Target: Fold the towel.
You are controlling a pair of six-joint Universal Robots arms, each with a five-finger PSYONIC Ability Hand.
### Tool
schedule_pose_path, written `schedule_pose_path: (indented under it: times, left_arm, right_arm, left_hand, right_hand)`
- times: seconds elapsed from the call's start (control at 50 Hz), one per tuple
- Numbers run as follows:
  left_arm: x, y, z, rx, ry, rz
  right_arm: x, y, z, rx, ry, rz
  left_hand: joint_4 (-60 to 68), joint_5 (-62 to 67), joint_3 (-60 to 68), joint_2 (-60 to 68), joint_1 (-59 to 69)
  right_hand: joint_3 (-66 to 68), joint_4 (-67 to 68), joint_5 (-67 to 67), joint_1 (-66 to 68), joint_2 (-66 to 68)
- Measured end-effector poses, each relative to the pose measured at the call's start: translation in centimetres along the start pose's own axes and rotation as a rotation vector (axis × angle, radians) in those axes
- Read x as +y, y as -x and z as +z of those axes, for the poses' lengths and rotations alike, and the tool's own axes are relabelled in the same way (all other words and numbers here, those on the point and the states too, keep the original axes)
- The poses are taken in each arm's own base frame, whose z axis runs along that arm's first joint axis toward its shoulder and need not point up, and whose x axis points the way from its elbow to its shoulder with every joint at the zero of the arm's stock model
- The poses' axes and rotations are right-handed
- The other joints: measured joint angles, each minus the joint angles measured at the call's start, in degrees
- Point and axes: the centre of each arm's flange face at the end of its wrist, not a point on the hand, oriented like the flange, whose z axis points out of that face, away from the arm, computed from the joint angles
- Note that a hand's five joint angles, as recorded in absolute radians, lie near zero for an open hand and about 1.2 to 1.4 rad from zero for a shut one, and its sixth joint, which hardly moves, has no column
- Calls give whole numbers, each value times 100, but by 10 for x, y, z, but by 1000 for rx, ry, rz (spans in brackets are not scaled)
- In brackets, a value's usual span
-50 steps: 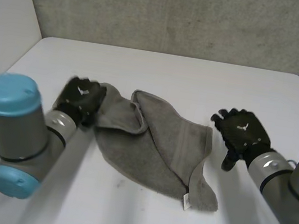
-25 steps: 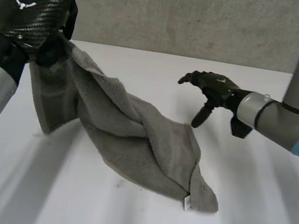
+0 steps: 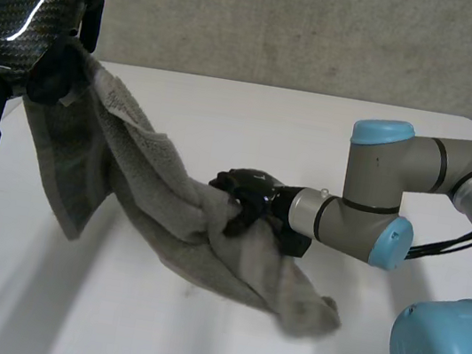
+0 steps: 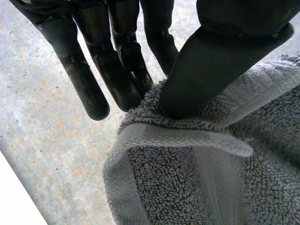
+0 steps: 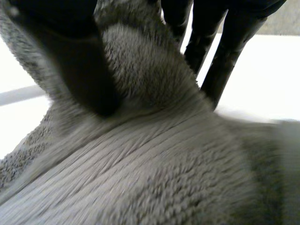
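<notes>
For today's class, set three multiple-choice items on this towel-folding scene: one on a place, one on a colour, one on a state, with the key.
1. Where does the right hand grip the towel?
A. at its raised corner
B. near its middle, low by the table
C. nowhere

2. What colour is the towel?
A. white
B. grey
C. blue

3. What is the left hand doing?
A. lying flat and open
B. curled, holding nothing
C. pinching the towel's edge, held high

Key:
1 B: the head view shows it closed on the towel's middle part, close above the table.
2 B: the pile is grey in every view.
3 C: its wrist view shows the thumb pressing the hem against the fingers.
</notes>
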Motion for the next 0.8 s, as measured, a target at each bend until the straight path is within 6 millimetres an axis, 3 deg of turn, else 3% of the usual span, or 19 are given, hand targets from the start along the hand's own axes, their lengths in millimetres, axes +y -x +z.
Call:
schedule_pose_path:
  times: [0.04,0.14,0.2,0.28,0.32,0.34,0.36,0.42,0.46,0.52,0.6,0.68,0.78,0.8]
  left_arm:
    - [2,1,2,-4,4,2]
    - [8,7,15,-24,-1,13]
    - [13,14,38,-35,-27,25]
    - [13,25,85,-58,-114,41]
    - [3,33,114,-81,-194,50]
    - [0,35,122,-89,-215,51]
    - [-10,39,142,-109,-280,53]
    - [-27,47,170,-145,-378,47]
    - [-34,51,183,-165,-422,30]
    - [-34,53,196,-178,-447,-11]
    - [-9,47,203,-163,-390,-78]
    - [43,30,195,-119,-233,-127]
    - [131,1,162,-54,34,-155]
    - [140,-2,157,-47,63,-157]
  right_arm:
    - [-8,1,-1,15,-23,-22]
    - [-45,-7,-10,122,-130,-103]
    - [-88,-20,-27,263,-268,-202]
    - [-159,-30,-66,482,-522,-362]
    - [-201,-26,-94,588,-689,-443]
    - [-210,-24,-102,611,-730,-460]
    - [-235,-18,-123,668,-845,-505]
    - [-263,-5,-151,718,-991,-559]
    - [-271,1,-162,727,-1036,-582]
    - [-269,5,-164,717,-1029,-606]
    - [-241,5,-147,661,-885,-641]
    - [-190,-2,-120,584,-652,-676]
    - [-103,-16,-87,498,-335,-689]
    - [-95,-17,-85,491,-309,-687]
  left_hand:
    - [0,0,0,0,0]
    - [0,0,1,0,0]
    - [1,0,3,0,0]
    - [2,0,5,4,0]
    - [2,0,6,5,0]
    - [2,0,6,5,0]
    - [2,0,7,6,0]
    - [3,0,7,6,0]
    - [3,0,7,6,0]
    - [3,0,7,6,0]
    - [3,0,7,6,35]
    - [3,10,7,6,35]
    - [3,11,7,6,36]
    - [3,10,7,6,37]
  right_hand:
    - [957,1095,1048,1051,900]
    - [1079,1263,1105,1057,915]
    - [1142,1263,1105,1057,916]
    - [1148,1263,1105,1057,916]
    - [1168,1263,1105,1057,916]
    - [1168,1263,1105,1057,916]
    - [1168,1263,1105,1057,916]
    - [1167,1263,1105,1057,916]
    - [1168,1263,1105,1057,916]
    - [1168,1263,1105,1057,916]
    - [1200,1263,1105,1057,916]
    - [1215,1263,1106,1057,946]
    - [1223,1263,1106,1057,946]
    - [1223,1263,1106,1057,946]
